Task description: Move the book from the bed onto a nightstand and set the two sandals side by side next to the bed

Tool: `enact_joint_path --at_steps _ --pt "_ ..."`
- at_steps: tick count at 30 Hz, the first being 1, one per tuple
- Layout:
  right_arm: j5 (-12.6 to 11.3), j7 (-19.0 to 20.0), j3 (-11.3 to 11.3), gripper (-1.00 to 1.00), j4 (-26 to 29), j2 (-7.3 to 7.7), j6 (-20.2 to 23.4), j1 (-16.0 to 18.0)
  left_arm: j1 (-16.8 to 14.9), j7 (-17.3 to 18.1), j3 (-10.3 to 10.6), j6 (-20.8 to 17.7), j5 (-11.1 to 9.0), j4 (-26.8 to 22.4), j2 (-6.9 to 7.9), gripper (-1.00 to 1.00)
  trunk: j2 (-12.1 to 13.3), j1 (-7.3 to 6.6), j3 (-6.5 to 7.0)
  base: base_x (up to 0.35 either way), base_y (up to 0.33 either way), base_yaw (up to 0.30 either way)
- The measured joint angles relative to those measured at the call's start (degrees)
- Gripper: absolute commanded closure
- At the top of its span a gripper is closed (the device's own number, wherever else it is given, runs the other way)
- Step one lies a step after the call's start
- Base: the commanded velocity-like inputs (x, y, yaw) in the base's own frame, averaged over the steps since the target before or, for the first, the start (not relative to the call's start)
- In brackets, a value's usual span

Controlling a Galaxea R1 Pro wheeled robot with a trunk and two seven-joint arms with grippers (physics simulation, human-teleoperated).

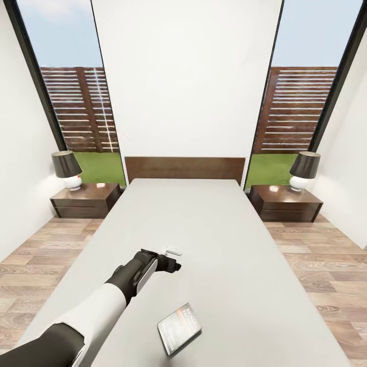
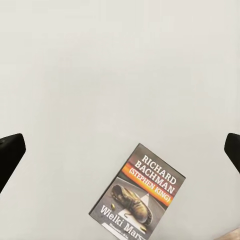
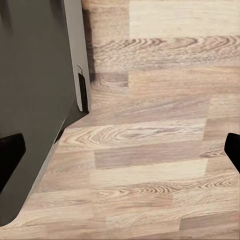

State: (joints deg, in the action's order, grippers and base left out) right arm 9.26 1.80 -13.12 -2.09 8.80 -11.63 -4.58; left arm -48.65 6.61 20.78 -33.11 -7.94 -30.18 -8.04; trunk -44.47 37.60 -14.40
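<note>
Book (image 1: 179, 328): flat on bed (image 1: 214, 229), lower centre of head view, cover up, free for pickup.
Left gripper (image 1: 175, 265): above mattress, just beyond book, fingers (image 2: 10, 155) spread wide, empty, apparently staged for grasp.
Nightstand (image 1: 85, 200): mid-left, likely drop spot.
Right gripper (image 3: 120, 150): spread over wood floor.

The bed (image 1: 204, 229) runs lengthwise away from the robot, its headboard (image 1: 185, 169) against the far wall between 2 windows. 1 nightstand (image 1: 85, 200) stands just left of the bed's head, another nightstand (image 1: 284, 203) just right of it, each bearing 1 lamp (image 1: 67, 169). The book (image 1: 179, 328) lies flat on the near part of the mattress, slightly right of the left arm. The left gripper (image 1: 171, 264) hangs over the mattress, beyond the book and to its left. Floor (image 1: 316, 265) lies on both sides of the bed.
</note>
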Motion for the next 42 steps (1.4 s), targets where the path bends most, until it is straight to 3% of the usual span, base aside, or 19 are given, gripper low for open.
enact_joint_path --at_steps 7,36,42 --pt "0.0 0.0 0.0 -1.0 0.0 -0.14 0.0 -0.42 0.0 0.05 0.0 0.0 0.0 0.0 0.01 -1.0 0.0 0.0 0.0 0.0 0.0 0.0" --pt "0.0 -0.02 0.0 -1.0 0.0 -1.2 0.0 -2.42 0.0 0.08 0.0 0.65 0.0 0.09 0.0 -1.0 -11.63 6.37 -5.21 0.0 0.0 0.0" --pt "0.0 -0.01 0.0 -1.0 0.0 -1.44 0.0 -2.46 0.0 0.08 0.0 0.91 0.0 0.09 0.0 -1.0 -11.65 6.38 -5.22 0.0 0.0 0.0"
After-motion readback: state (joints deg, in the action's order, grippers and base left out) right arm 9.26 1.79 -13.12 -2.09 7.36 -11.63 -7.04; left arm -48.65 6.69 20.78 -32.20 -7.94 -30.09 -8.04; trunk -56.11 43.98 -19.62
